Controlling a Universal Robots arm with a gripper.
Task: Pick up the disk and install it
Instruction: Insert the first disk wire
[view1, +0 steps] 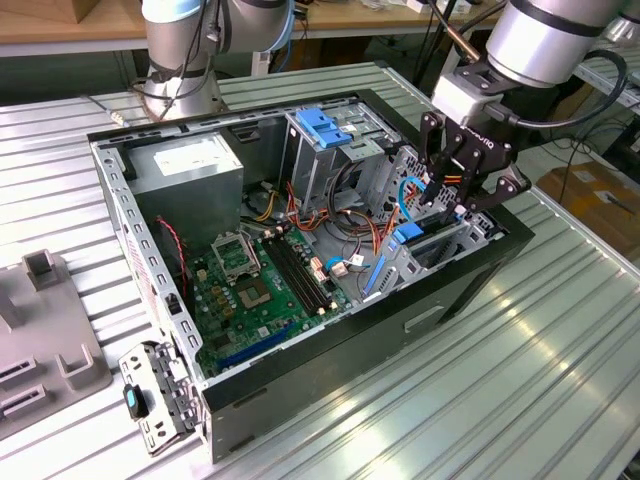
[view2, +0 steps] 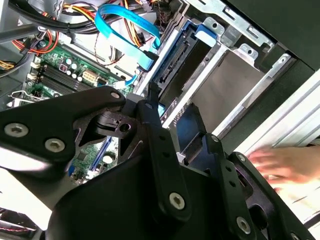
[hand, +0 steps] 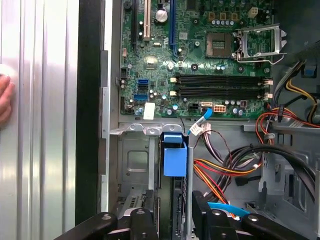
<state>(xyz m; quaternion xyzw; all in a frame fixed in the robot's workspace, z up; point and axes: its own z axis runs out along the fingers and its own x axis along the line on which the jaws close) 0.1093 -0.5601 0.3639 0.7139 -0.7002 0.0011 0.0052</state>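
The gripper (hand: 173, 200) seems clamped on the disk (hand: 175, 157), mid-install in the drive bay (hand: 132, 160), which demands a straight push.

- No text can be read with certainty; print is present in a few places only.
- On the black body of the gripper (view1: 455, 205), in the exterior view, there is one short line of white letters (it is too small to spell out).
- On the top of the grey power supply (view1: 186, 166) lies a pale label (view1: 190, 155) with dark lines of print, not legible.
- On the green motherboard (hand: 200, 65), in the first wrist view, tiny white markings stand beside the slots and connectors, too fine to make out.
- A small white sticker (hand: 148, 112) sits near the lower edge of this board (its marks cannot be told).
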